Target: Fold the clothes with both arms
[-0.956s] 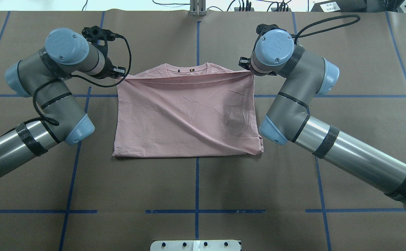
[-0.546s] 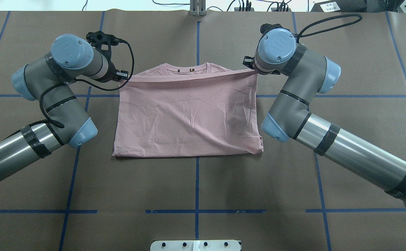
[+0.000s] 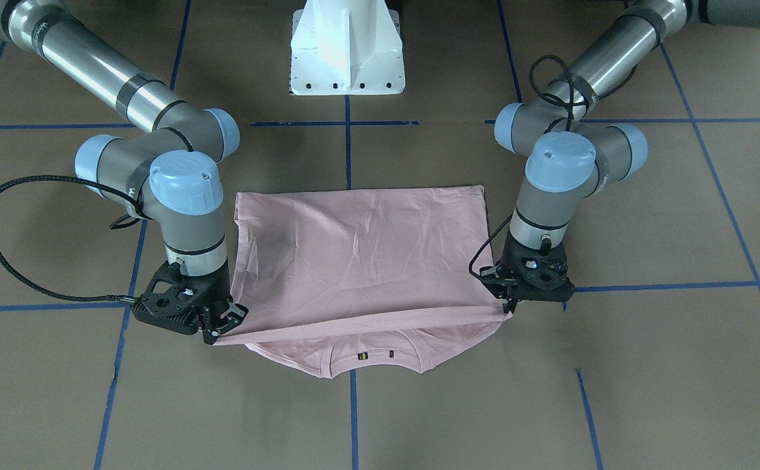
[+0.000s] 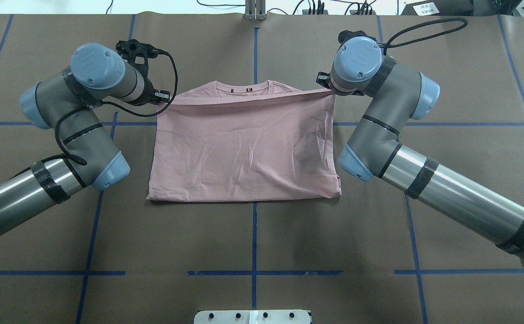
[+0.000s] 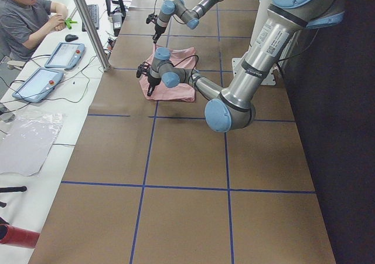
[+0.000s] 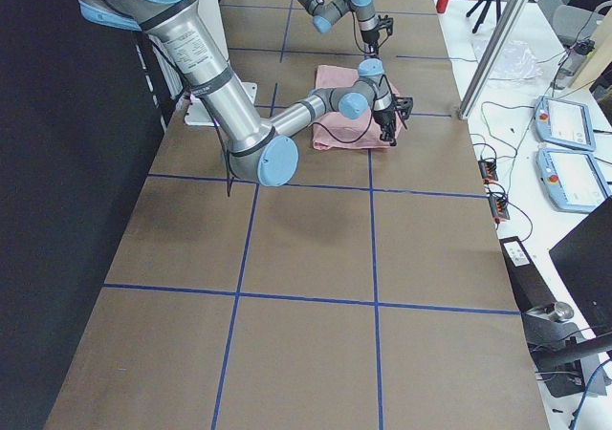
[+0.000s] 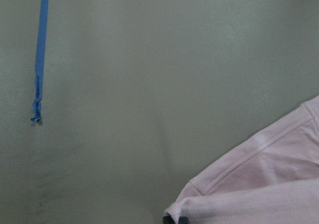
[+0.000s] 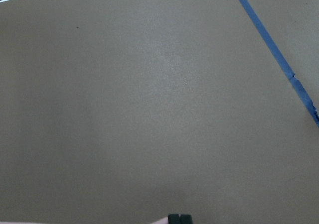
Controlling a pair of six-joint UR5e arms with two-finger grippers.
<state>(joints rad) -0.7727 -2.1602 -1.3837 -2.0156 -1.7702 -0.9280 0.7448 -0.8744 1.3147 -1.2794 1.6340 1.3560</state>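
Pale pink short-sleeved fabric T-shirt (image 4: pixel 244 148), plain side up, at the middle of the brown paper-covered desk (image 4: pixel 253 234) gridded with blue tape. You see 2 black grippers, 1 on each silver-grey arm. The left gripper (image 3: pixel 507 303) pinches 1 corner of the hem and the right gripper (image 3: pixel 222 326) pinches the other, each pressed together on the cloth. The hem runs taut between them, just short of the ribbed collar (image 3: pixel 370 362), and seems to ride slightly above the layer beneath. No sleeve sticks out, so the sides appear already folded in, and the bottom-to-top fold looks almost complete. Left for you: lay the hem down, release both corners, and perhaps add 1 further fold.
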